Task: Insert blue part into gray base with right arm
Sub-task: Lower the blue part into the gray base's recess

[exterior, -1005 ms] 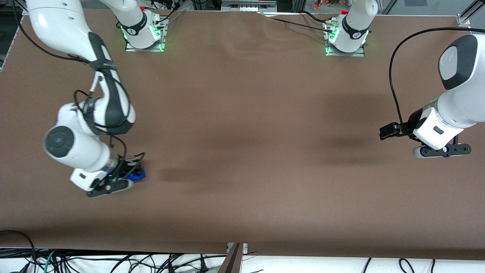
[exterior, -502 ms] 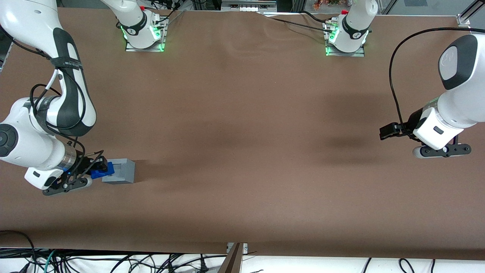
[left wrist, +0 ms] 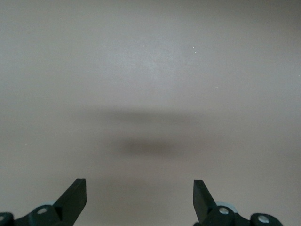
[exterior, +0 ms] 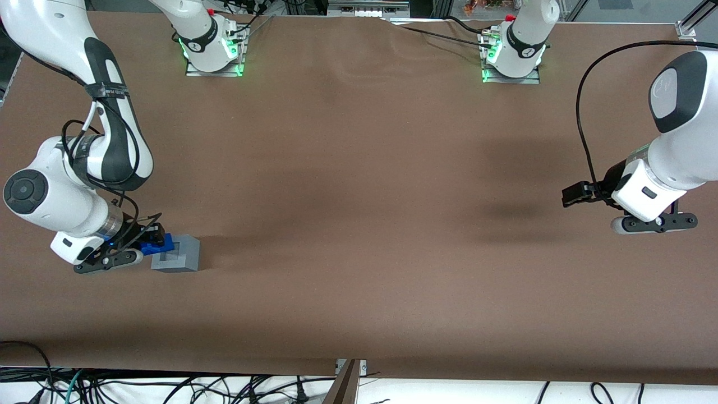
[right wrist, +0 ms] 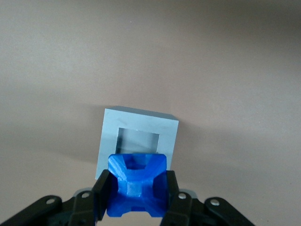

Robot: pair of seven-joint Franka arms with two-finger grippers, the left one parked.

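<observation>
The right arm [exterior: 84, 168], white with black joint covers, is shown lowered over the brown table [exterior: 359, 224] at the working arm's end. Its black gripper [right wrist: 136, 188] is seen closed on the blue part [right wrist: 137, 186], one finger [right wrist: 102, 195] being pressed against each side of the block. The blue part is bright blue, chunky and faceted, with a notched end turned away from the gripper. The gray base [right wrist: 138, 139], a light-gray cube with a square recess open in its top face, is set on the table directly ahead of the fingertips and below them. The held part overlaps the near rim of the cube but is not seated in the recess. In the front view the blue part [exterior: 152, 244] is seen against the edge of the gray base [exterior: 178, 255].
</observation>
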